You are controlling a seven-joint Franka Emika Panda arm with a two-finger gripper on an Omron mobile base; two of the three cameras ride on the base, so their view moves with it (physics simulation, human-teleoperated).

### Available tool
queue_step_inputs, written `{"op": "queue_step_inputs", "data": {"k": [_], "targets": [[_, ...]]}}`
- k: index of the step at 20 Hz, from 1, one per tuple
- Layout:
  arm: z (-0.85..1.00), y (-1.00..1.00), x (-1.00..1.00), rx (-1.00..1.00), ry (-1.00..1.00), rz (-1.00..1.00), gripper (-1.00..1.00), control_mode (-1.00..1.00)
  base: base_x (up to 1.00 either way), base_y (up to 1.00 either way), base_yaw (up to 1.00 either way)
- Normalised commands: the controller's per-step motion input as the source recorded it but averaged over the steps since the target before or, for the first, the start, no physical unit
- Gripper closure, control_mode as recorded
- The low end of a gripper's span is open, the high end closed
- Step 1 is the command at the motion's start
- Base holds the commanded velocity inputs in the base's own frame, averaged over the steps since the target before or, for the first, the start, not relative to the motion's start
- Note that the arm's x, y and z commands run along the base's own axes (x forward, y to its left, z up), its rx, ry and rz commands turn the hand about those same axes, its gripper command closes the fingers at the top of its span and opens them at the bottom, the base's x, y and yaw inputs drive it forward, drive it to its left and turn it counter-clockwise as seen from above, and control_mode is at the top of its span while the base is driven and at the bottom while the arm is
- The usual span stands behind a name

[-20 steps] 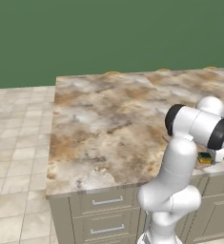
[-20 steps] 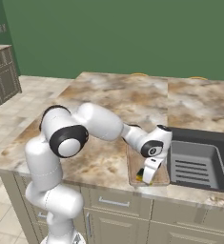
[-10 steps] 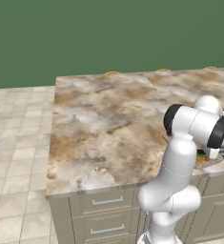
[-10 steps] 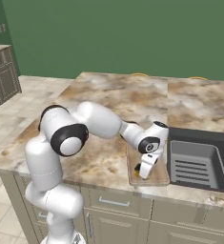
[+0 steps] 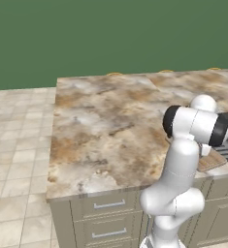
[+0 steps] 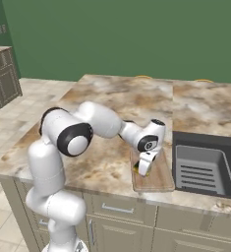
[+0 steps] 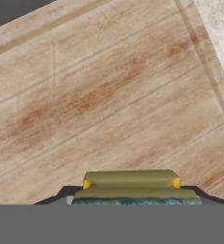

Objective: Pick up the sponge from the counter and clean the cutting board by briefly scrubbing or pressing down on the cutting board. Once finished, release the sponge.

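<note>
The brown wooden cutting board lies on the marbled counter near its front edge, just left of the sink. My gripper points down onto the board's left part, shut on the sponge. In the hand view the sponge sits at the bottom centre, its yellow body over a green layer, against the cutting board. The sponge covers the fingertips there. In the left base view my own forearm hides the hand, and a corner of the cutting board shows behind it.
A dark grey ribbed sink basin is set into the counter right of the board. Grey-beige drawer cabinets run below the counter. A wide bare stretch of counter lies to the left, with tiled floor beyond its edge.
The hand with the sponge has slid a little to the left across the board, away from the sink. The board has stayed in place.
</note>
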Motion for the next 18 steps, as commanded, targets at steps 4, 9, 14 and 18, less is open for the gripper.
{"op": "queue_step_inputs", "data": {"k": [4, 9, 14, 18], "targets": [[-0.08, 0.0, 0.71, 0.0, -0.02, 0.0, 1.0, -1.0, 0.0, 0.0, 0.0], [-0.09, -0.02, 0.7, 0.01, -0.04, 0.0, 1.0, -1.0, 0.0, 0.0, 0.0], [-0.09, -0.03, 0.73, 0.02, -0.05, 0.0, 1.0, -1.0, 0.0, 0.0, 0.0], [-0.1, -0.1, 0.78, 0.03, -0.05, 0.0, 1.0, -1.0, 0.0, 0.0, 0.0]]}}
